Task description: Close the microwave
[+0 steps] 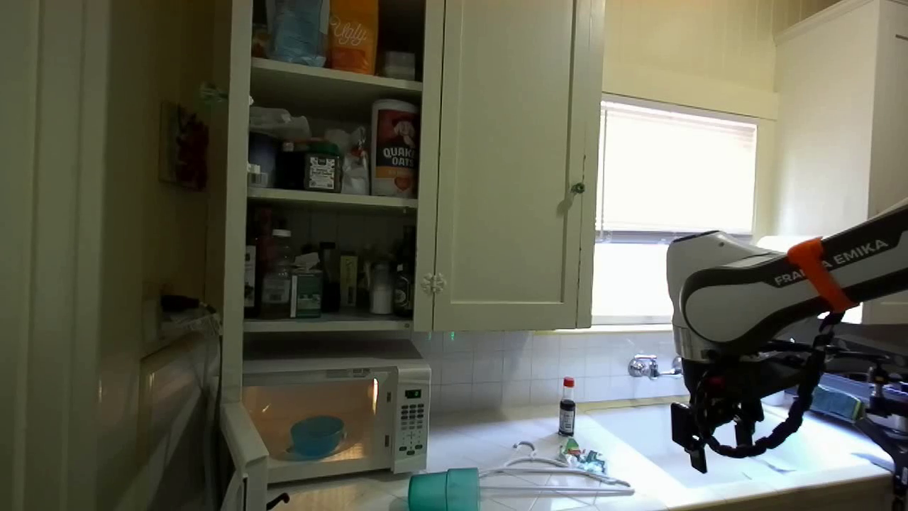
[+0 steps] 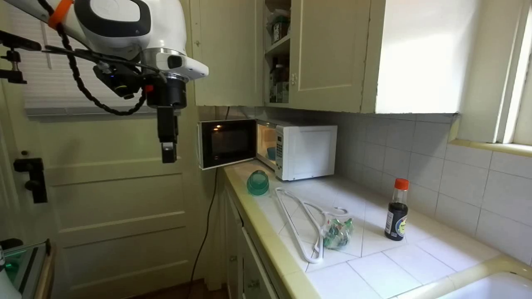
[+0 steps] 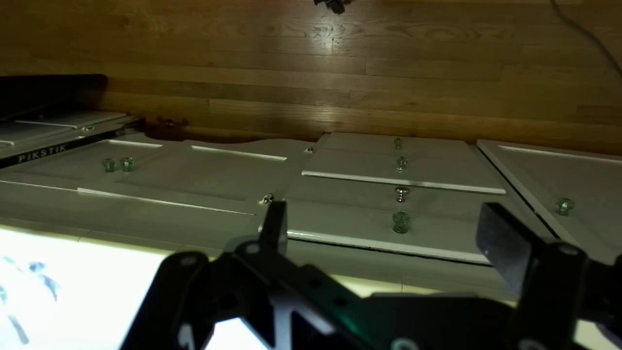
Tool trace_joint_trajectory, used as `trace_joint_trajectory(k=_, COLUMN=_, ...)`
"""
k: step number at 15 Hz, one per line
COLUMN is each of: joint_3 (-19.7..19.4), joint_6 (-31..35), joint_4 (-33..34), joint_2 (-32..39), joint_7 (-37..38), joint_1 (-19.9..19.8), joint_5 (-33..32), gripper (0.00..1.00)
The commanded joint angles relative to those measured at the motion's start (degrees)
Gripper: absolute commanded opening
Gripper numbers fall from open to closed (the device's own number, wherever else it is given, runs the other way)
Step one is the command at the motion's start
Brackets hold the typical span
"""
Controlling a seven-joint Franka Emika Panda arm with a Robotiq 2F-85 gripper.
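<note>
The white microwave (image 1: 411, 440) stands on the tiled counter under the cupboard, lit inside. It also shows in an exterior view (image 2: 309, 151). Its door is wide open, swung out to the left: the white-framed door (image 2: 228, 143) shows its dark inner face, and its edge (image 1: 245, 440) shows at the lower left. A blue bowl (image 1: 316, 434) sits inside. My gripper (image 1: 720, 447) points down, far from the door, around the sink's front side. It also shows in an exterior view (image 2: 168, 151). In the wrist view, the fingers (image 3: 386, 218) are wide apart with nothing between them. The microwave is out of the wrist view.
A green cup (image 2: 257, 182), a white hanger (image 2: 297, 226), a small plastic bag (image 2: 337, 233) and a red-capped sauce bottle (image 2: 397, 211) lie or stand on the counter. The cupboard (image 1: 511, 163) hangs above. The sink (image 1: 681, 454) is at the right. Drawers (image 3: 359, 218) are below.
</note>
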Motion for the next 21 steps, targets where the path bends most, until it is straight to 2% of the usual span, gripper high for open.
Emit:
trace_joint_trajectory(k=1, joint_3=-0.83, joint_6=-0.24, joint_4=0.12, joint_2=0.01, joint_7=0.41, joint_1=0.92, joint_5=-0.49, gripper=1.00)
trace_joint_trajectory(k=10, joint_3=-0.83, joint_6=-0.24, joint_4=0.12, joint_2=0.01, joint_7=0.41, joint_1=0.92, joint_5=-0.49, gripper=1.00)
trace_joint_trajectory(k=13, joint_3=-0.16, joint_6=4.04, joint_4=4.17, joint_2=3.58, joint_7=-0.95, joint_1=2.47, joint_5=-1.06, gripper=1.00)
trace_joint_trajectory(k=14, joint_3=-0.30, joint_6=7.53, joint_4=6.22, joint_2=5.27, joint_7=-3.17, joint_1=3.65, joint_5=-1.39, gripper=1.00)
trace_joint_trajectory(k=17, joint_3=-1.34, joint_6=12.54, joint_4=11.40, joint_2=9.09, joint_7=-10.30, joint_1=6.98, joint_5=0.23, gripper=1.00)
trace_joint_trajectory(k=21, joint_3=-2.10, joint_6=13.88, joint_4=17.89, joint_2=14.15, joint_7=-20.65, joint_1=12.20, joint_5=4.00, gripper=1.00)
